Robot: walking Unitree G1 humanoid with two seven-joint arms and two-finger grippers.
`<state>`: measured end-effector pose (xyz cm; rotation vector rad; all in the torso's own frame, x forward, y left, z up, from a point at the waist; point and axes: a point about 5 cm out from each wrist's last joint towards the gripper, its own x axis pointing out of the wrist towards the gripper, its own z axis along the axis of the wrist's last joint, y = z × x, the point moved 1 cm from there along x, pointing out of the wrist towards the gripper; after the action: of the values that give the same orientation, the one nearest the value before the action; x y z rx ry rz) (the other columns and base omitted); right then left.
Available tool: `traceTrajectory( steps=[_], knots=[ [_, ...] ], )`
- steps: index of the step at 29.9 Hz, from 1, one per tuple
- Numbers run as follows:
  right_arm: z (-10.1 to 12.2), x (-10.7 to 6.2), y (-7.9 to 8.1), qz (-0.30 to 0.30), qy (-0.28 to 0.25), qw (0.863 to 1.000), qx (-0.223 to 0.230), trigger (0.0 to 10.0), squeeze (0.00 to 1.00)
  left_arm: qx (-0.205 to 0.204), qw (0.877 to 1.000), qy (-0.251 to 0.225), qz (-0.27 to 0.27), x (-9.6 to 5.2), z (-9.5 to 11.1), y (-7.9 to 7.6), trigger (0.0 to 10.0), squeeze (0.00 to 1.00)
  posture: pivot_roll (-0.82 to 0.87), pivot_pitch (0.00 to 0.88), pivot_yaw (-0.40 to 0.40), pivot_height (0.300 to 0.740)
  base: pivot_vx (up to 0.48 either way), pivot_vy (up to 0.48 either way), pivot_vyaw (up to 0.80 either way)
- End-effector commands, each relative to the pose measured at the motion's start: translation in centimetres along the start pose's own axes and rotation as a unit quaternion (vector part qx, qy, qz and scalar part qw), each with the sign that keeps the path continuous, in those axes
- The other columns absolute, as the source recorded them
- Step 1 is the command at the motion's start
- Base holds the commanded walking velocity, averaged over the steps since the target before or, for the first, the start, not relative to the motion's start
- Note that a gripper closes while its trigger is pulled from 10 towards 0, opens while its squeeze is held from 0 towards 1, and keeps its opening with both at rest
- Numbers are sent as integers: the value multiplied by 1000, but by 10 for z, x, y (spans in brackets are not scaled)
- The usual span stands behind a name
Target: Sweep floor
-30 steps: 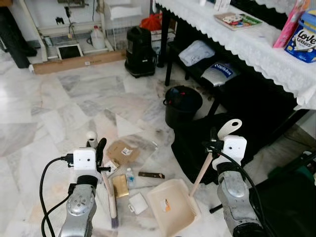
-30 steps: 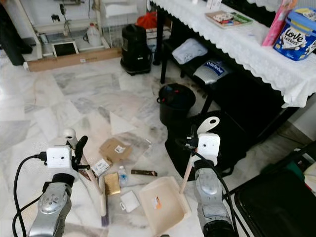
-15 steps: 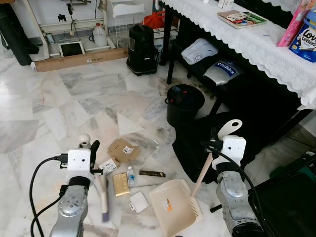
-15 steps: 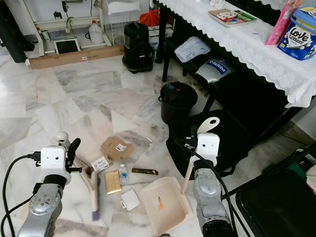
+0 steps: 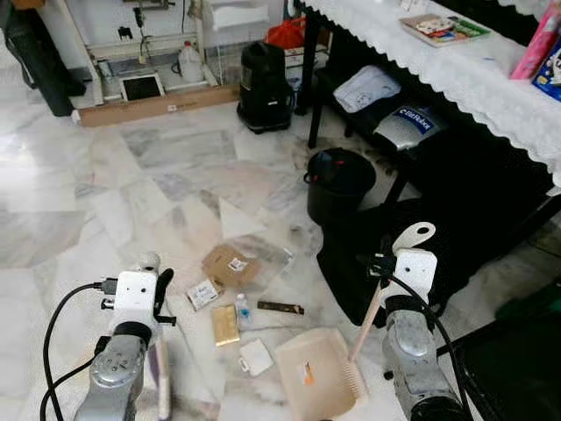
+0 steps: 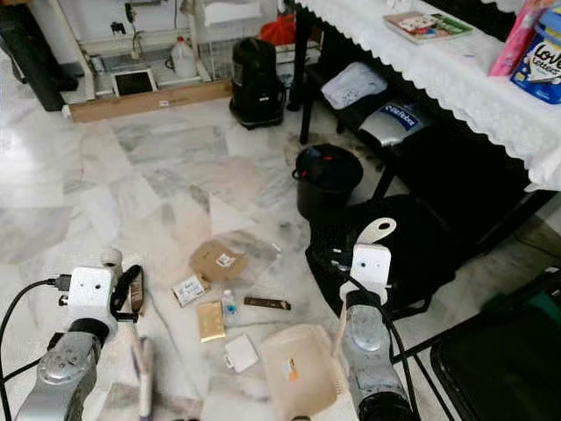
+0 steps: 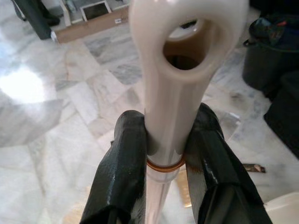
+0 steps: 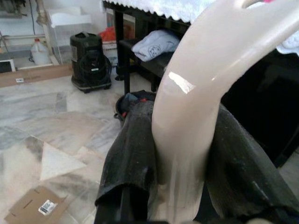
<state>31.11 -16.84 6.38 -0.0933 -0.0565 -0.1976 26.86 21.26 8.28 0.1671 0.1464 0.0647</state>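
The left gripper (image 7: 161, 154) clenches the cream handle of the broom (image 5: 162, 386), and the right gripper (image 8: 180, 154) clenches the handle of the dustpan (image 5: 320, 381). Compared with one second ago, the broom head has moved away from the litter toward the robot's left; before, it stood just beside the gold packet (image 5: 225, 324), now it is well apart from it, low by the left arm. (The whole view has shifted too, so part of this can be camera motion.) The dustpan stays flat on the floor (image 5: 105, 193), its mouth toward the litter. My judgement is that the broom is drawn back to begin a new stroke, and nothing is swept into the pan yet, so the task is at an early stage.

The litter between broom and pan I count so: one flat cardboard piece (image 5: 230, 263), one small printed card (image 5: 202, 294), one gold packet, one small bottle (image 5: 242, 310), one dark bar (image 5: 280, 308), one white square (image 5: 257, 356). Farther off stands one black bucket (image 5: 337, 182).
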Motion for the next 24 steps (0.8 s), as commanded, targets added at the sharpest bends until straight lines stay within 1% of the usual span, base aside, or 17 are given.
traceTrajectory(
  steps=[1,8,12,13,15,19,21,24],
  knots=[
    [1,1,-5,-17,-10,1000,-3,10000,0,-31,999,2,-11,1,3,-1,10000,0,24,155,-17,740,0,0,0],
    [-2,1,-8,-31,-12,999,-9,10000,0,-41,999,3,-21,3,8,1,10000,0,40,175,-4,740,0,0,0],
    [-1,2,-10,-51,-21,998,-20,10000,0,-83,996,10,-26,2,10,3,10000,0,55,193,10,740,0,0,0],
    [-1,2,-10,-51,-21,998,-20,10000,0,-83,996,10,-26,2,10,3,10000,0,55,193,10,740,0,0,0],
    [3,3,-15,-82,-38,995,-31,10000,0,-115,993,18,-38,1,11,5,10000,0,66,206,20,740,0,0,0],
    [4,3,-19,-100,-42,994,-33,10000,0,-130,990,23,-44,2,12,6,10000,0,68,213,22,740,0,0,0],
    [4,4,-21,-114,-42,992,-28,10000,0,-145,988,25,-54,5,14,6,10000,0,75,224,25,740,0,0,0],
    [3,3,-21,-122,-41,991,-26,10000,0,-149,986,27,-66,7,17,5,10000,0,79,230,28,740,0,0,0]
  ],
)
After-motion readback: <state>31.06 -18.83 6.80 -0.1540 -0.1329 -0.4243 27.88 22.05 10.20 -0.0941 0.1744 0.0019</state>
